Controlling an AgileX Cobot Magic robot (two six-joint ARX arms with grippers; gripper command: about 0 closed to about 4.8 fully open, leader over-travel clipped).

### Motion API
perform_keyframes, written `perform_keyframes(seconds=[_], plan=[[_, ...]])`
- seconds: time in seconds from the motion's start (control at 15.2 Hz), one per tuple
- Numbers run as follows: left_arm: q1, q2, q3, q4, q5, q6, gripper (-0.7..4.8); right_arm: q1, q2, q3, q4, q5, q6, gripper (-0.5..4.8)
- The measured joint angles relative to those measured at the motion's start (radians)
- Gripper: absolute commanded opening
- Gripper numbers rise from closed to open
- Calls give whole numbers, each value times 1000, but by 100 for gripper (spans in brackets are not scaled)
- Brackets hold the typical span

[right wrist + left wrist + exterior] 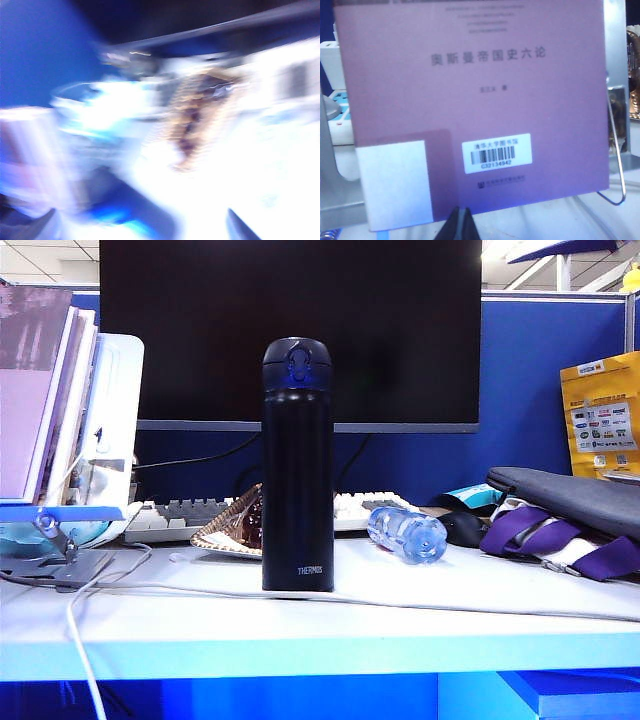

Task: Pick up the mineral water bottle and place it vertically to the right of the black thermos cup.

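The black thermos cup [297, 470] stands upright near the middle of the white table [420, 615]. To its right and a little further back, the clear mineral water bottle [406, 533] lies on its side. Neither gripper shows in the exterior view. My left gripper [462, 211] is shut with nothing in it, its tips together just in front of a purple book [470, 100]. The right wrist view is heavily blurred. In it my right gripper [140, 226] is open, its dark fingertips [237, 227] far apart. I cannot make out the bottle in that blur.
A dark monitor [290, 330] and a keyboard [180, 515] stand behind the thermos. A brown patterned piece [235, 528] lies by its left side. Books on a stand [50, 420] fill the left. A grey bag with purple straps [565, 525] lies right. A white cable [450, 606] crosses the table.
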Motion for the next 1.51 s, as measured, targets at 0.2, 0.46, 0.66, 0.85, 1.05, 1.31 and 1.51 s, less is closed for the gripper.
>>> perform_keyframes(seconds=[0.2,0.46,0.66,0.85,1.05,1.31,1.51], plan=[[0,0,0,0,0,0,-5,74,179,298,-243,328,-254,479],[0,0,0,0,0,0,-5,142,332,452,-281,478,-372,479],[0,0,0,0,0,0,-5,196,412,472,-225,600,-441,479],[0,0,0,0,0,0,-5,220,488,472,-109,651,-448,479],[0,0,0,0,0,0,-5,248,571,475,16,644,-453,479],[0,0,0,0,0,0,-5,253,741,473,52,646,-455,479],[0,0,0,0,0,0,-5,253,845,473,132,660,-464,479]])
